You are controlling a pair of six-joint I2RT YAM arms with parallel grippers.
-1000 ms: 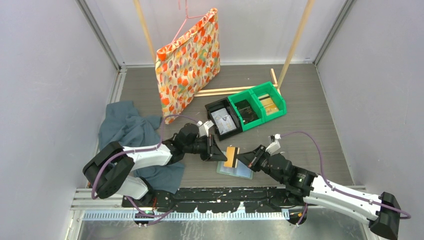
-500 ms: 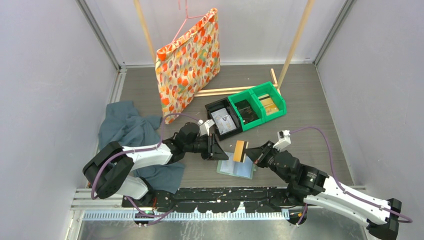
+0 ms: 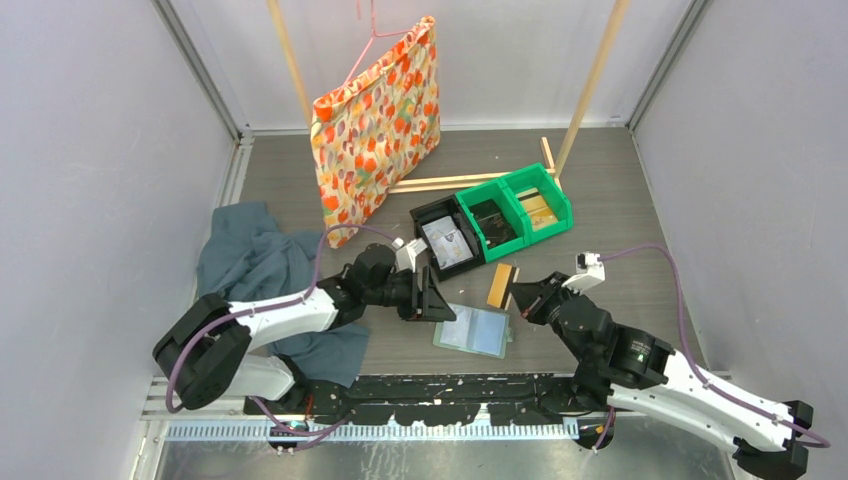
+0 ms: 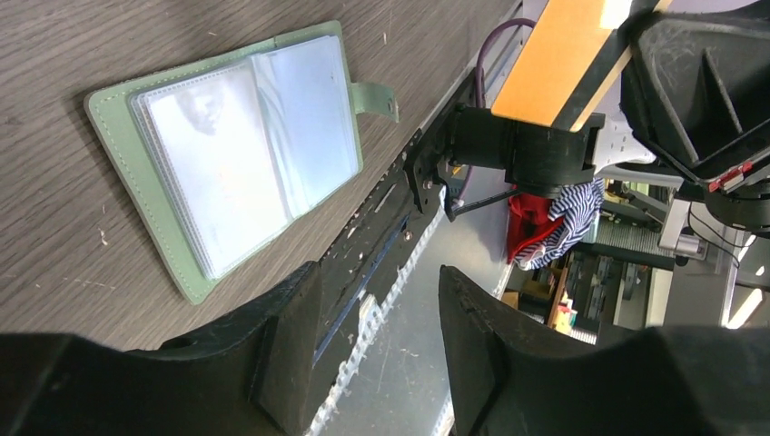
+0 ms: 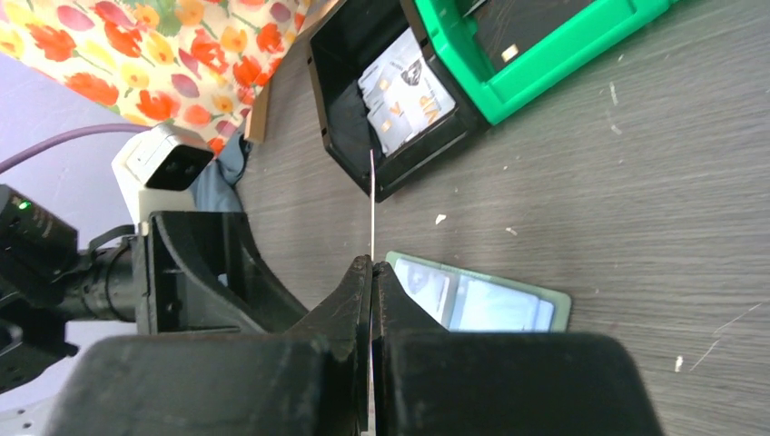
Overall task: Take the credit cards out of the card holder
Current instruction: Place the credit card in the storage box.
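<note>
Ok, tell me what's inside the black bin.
A few pale cards lie overlapped in the black bin, one marked VIP. Whatever is beneath them is covered.

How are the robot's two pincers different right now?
The left pincer is open; the right pincer is shut. The left pincer holds nothing; the right pincer pinches an orange card. The left pincer sits at the left side of the card holder; the right pincer is at its right side. Both are black and both are close to the card holder, which lies open on the table.
</note>
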